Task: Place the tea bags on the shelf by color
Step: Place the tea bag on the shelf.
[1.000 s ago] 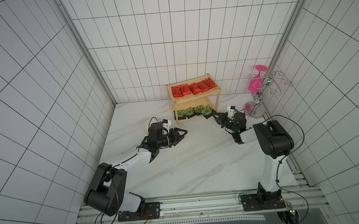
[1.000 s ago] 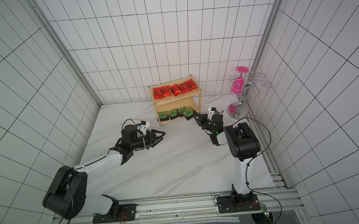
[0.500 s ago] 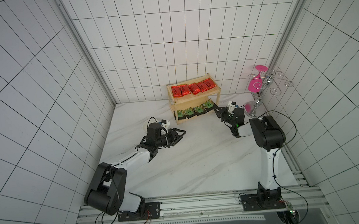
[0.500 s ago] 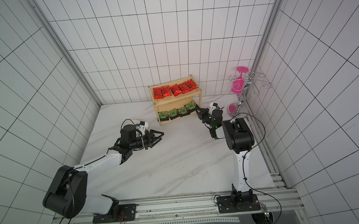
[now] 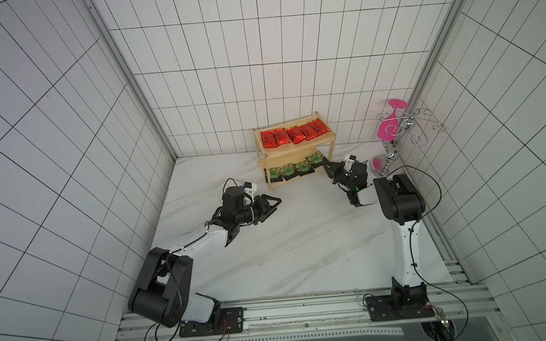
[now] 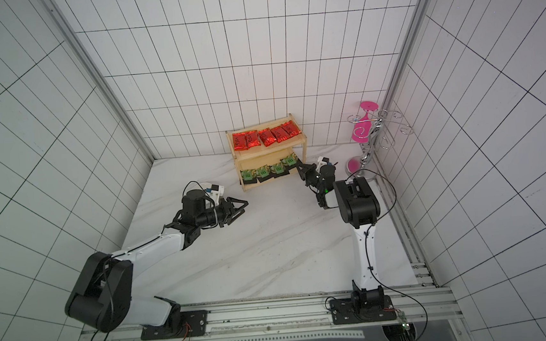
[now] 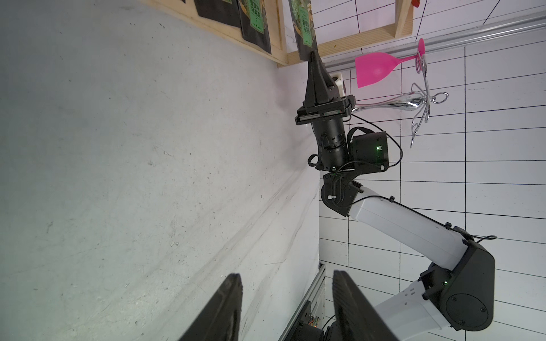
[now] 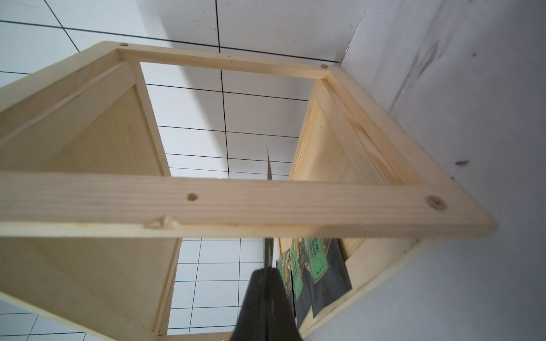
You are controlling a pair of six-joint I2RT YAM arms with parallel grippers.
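You're basically at the finish line: five red packets [image 5: 295, 135] sit in a row on the top tier of the shelf [image 5: 300, 146], three green-label sachets [image 5: 287, 170] lie on its lower tier, and the fourth sachet [image 5: 316, 158] is going in at the shelf's end on your right arm's side. Your right gripper [image 5: 326, 167] reaches in low with its jaws pressed together on that sachet's edge, so I'd say only the release is left. Your left gripper [image 5: 276, 207] hangs empty over the table [image 5: 304, 242] in front of the shelf, jaws spread.
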